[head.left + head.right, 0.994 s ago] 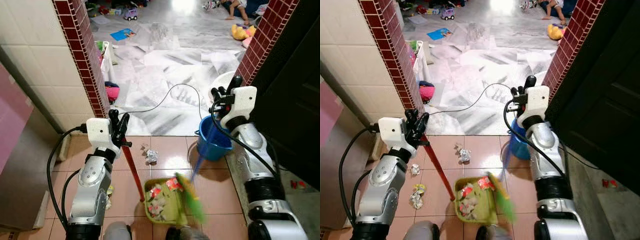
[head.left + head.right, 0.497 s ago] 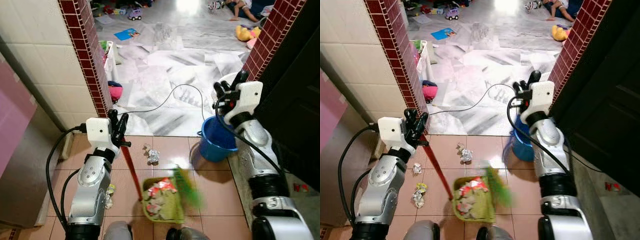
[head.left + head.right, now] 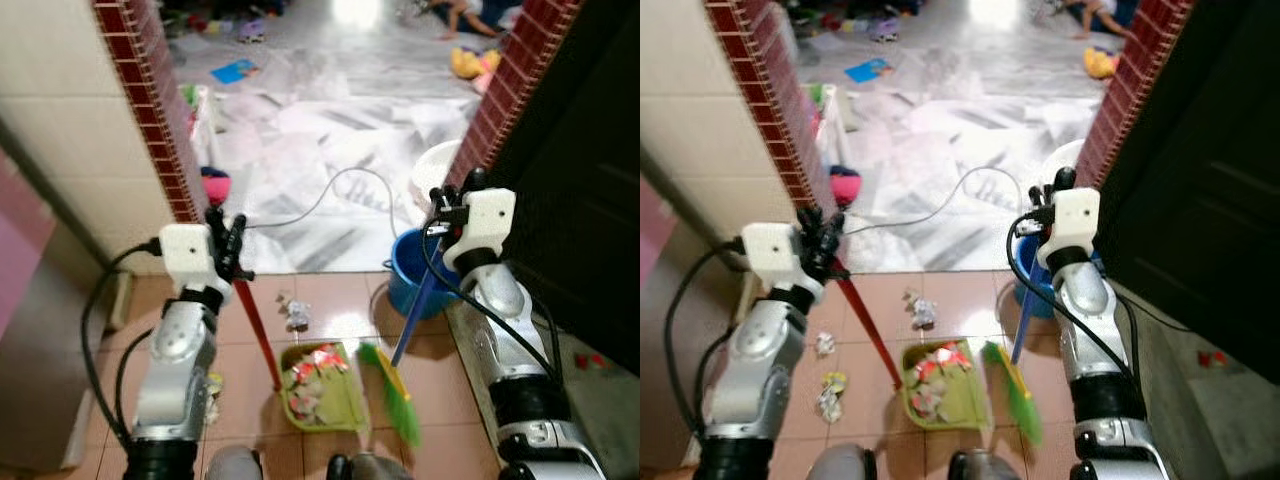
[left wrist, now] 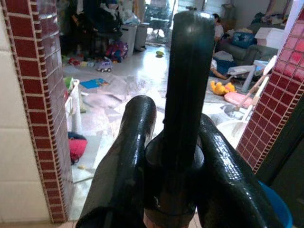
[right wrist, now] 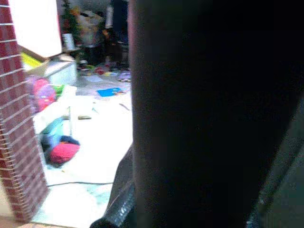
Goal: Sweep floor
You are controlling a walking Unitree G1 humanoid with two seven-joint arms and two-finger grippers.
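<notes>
My left gripper (image 3: 228, 245) is shut on the top of a red dustpan handle (image 3: 260, 335); in the left wrist view its fingers (image 4: 126, 156) clasp the black handle end (image 4: 185, 95). The handle slants down to a green dustpan (image 3: 345, 400) on the tiled floor, filled with crumpled litter. My right gripper (image 3: 452, 200) is shut on a blue broom handle (image 3: 415, 315). The broom's green bristles (image 3: 392, 395) rest on the floor just right of the dustpan. A crumpled paper ball (image 3: 296, 313) lies on the tiles beyond the dustpan. More scraps (image 3: 830, 390) lie to its left.
A blue bucket (image 3: 400, 290) stands by the right brick pillar (image 3: 495, 110), behind the broom handle. A red brick pillar (image 3: 150, 110) and tiled wall flank the left. A black cable (image 3: 330, 195) runs across the marble floor ahead, with toys and a person far back. A dark door (image 3: 590, 180) lies right.
The broom head has swung from over the dustpan's right edge to the floor beside it, and its handle stands steeper. The whole view has shifted slightly. The left arm keeps its hold.
</notes>
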